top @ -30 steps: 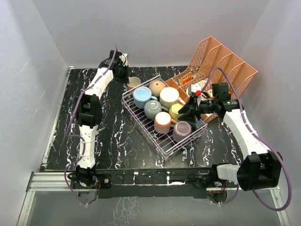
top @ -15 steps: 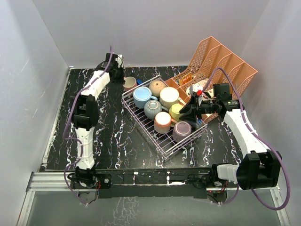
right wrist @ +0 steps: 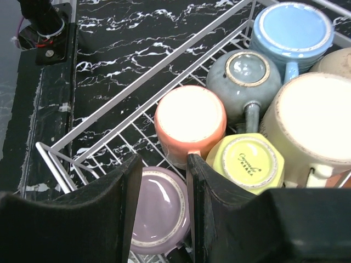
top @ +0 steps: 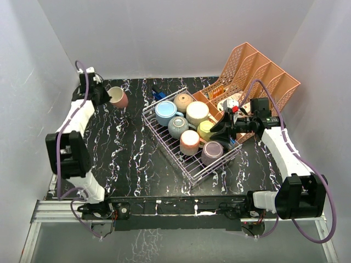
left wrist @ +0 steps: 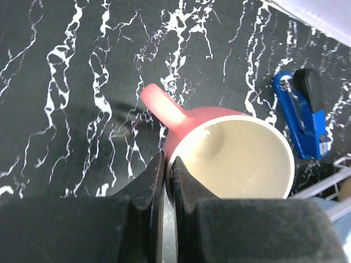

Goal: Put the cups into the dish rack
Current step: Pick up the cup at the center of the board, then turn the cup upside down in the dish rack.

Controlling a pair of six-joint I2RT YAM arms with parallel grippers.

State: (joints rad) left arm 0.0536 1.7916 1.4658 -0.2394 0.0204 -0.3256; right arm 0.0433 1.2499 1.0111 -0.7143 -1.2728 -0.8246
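My left gripper [top: 107, 94] is at the far left, shut on the rim of a pink mug [top: 118, 97] with a cream inside, held off the table. In the left wrist view the jaws [left wrist: 166, 164] pinch the rim beside the handle of that mug [left wrist: 219, 137]. The wire dish rack [top: 164, 142] in the middle holds several upturned mugs: light blue [top: 165, 113], tan [top: 183, 102], cream [top: 197, 113], grey-blue [top: 177, 127], salmon [top: 190, 142], yellow [top: 205, 130], mauve [top: 212, 152]. My right gripper [top: 220, 135] is open well above the rack near the yellow mug, its fingers [right wrist: 123, 186] around nothing.
A salmon-pink lattice file organiser [top: 258, 71] stands at the back right, close behind the right arm. A small blue tool [top: 158, 95] lies on the black marble table by the rack's far corner; it also shows in the left wrist view [left wrist: 304, 118].
My left arm has swung left from the rack's far corner to the far-left side, carrying the pink mug up off the table. The right gripper has hardly moved.
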